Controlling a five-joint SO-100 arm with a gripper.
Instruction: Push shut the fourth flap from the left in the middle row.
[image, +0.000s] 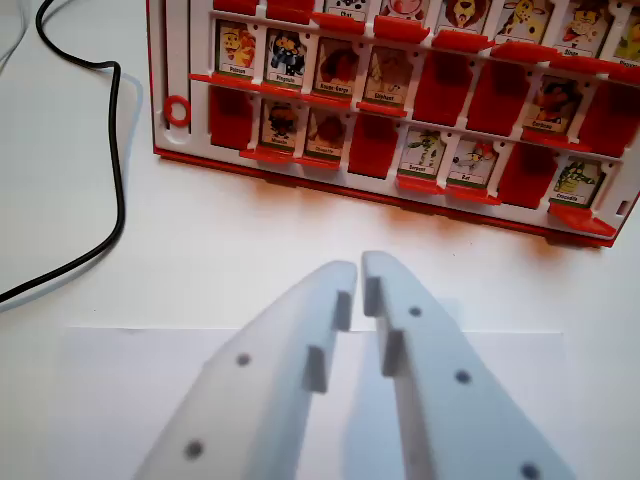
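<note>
A red flap-board game (180, 60) lies on the white table across the top of the wrist view. Its middle row starts with four raised picture flaps; the fourth from the left (388, 75) stands up and shows a brownish cartoon figure. To its right, two flaps (442, 88) lie flat and show only red. My white gripper (358, 268) fills the bottom centre, short of the board's near edge and apart from it. Its fingers (330, 290) sit almost together with only a thin slit between them and nothing held.
A black cable (118, 150) curves down the table on the left. A red ring (177, 110) is set in the board's left margin. The near row mixes raised picture flaps (425, 152) and flat red ones (372, 145). A pale sheet (100, 400) lies under the gripper.
</note>
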